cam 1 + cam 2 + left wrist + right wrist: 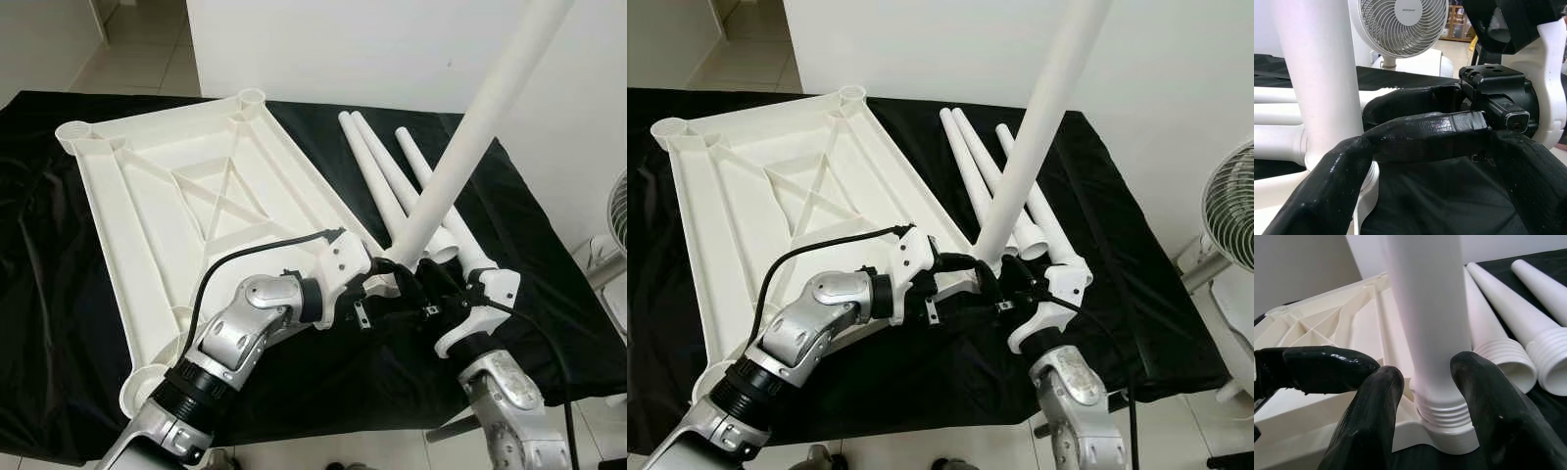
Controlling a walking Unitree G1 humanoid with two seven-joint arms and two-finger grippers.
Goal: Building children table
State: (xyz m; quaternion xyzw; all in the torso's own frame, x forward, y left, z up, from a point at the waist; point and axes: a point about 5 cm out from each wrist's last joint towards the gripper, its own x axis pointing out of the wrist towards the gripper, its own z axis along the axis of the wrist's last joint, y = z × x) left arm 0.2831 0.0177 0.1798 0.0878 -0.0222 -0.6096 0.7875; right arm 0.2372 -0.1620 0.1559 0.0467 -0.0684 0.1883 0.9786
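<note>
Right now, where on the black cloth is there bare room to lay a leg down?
Bare cloth lies to the right of the three loose legs, toward the fan, and along the near edge by the right pincer. The tabletop takes up the left half. It is crowded at its near right corner, where the right pincer closes on the upright leg, with the left pincer beside it.

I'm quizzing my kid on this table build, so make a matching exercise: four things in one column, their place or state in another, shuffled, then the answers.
Things:
1. tabletop
2. upright leg
3. spare legs
4. fan

Place or state:
A. standing on the floor to the robot's right
B. lying side by side on the black cloth
C. lying upside down, ribs showing
D. standing in a corner socket, with the left claw and right claw at its base

Pairs: 1-C, 2-D, 3-B, 4-A
</note>
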